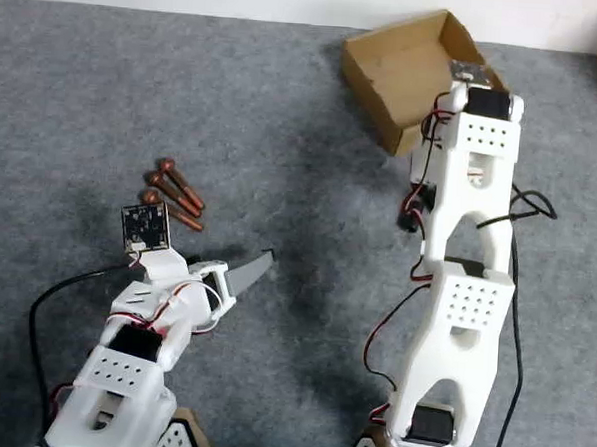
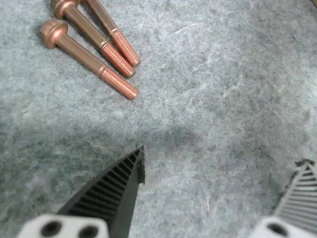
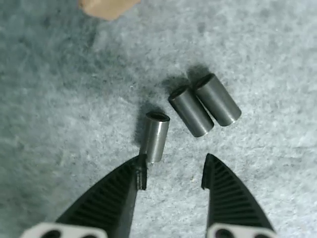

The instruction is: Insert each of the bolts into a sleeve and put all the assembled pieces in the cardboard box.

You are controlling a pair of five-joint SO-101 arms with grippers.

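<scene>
Since the three copper bolts [image 2: 86, 59] lie bare on the tabletop [image 1: 313, 134] near my left pincer [image 2: 221, 158], spread wide, nothing's assembled yet; three metal sleeves [image 3: 190, 111] sit loose just ahead of my right pincer [image 3: 174, 171], spread too; the cardboard box [image 1: 407, 69] by that arm awaits everything.

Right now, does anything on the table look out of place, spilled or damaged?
Nothing stands out. Three bolts lie neatly together, three sleeves lie loose on the mat, and the cardboard box sits upright.
</scene>
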